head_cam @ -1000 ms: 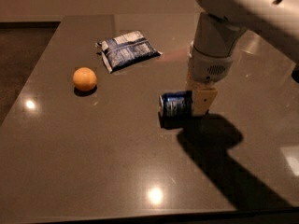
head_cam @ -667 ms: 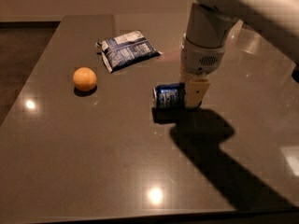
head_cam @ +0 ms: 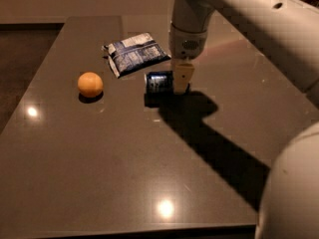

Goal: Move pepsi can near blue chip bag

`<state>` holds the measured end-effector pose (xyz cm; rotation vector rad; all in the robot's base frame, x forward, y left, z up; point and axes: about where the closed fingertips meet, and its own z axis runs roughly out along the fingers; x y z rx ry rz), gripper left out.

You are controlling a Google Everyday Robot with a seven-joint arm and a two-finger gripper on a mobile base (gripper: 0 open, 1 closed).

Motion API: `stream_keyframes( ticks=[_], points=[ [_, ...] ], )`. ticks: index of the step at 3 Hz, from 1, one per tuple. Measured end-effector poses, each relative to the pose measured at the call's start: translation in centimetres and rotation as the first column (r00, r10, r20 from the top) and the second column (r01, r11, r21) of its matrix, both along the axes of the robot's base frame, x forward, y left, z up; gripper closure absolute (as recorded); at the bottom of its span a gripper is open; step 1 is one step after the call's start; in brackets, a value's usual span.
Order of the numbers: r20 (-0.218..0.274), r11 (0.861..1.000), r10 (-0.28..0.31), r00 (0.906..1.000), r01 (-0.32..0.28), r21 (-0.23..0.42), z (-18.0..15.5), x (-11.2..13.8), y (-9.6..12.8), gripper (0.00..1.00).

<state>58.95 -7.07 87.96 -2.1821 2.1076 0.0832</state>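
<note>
The pepsi can (head_cam: 158, 81) is a small dark-blue can lying sideways, held just above the table with its shadow under it. My gripper (head_cam: 173, 83) comes down from the top right and is shut on the can; one pale finger (head_cam: 181, 77) shows at the can's right end. The blue chip bag (head_cam: 135, 54) lies flat on the table just up and left of the can, a small gap apart.
An orange ball (head_cam: 90, 84) sits on the dark table (head_cam: 124, 158) left of the can. My arm and its shadow cover the right side. The table's left edge and near edge are in view.
My gripper has carried the pepsi can up and to the left, from mid-table toward the blue chip bag. The bag and ball have not moved.
</note>
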Motion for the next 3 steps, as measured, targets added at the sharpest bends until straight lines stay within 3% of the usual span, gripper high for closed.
stream_keyframes(
  ticks=[2,3],
  points=[
    [0.047,0.995,-0.087,0.9951,0.084,0.057,0.8,5.6,2.7,1.0],
    [0.067,0.99,-0.124,0.99,0.119,0.076,0.9,7.4,3.4,0.87]
  ],
)
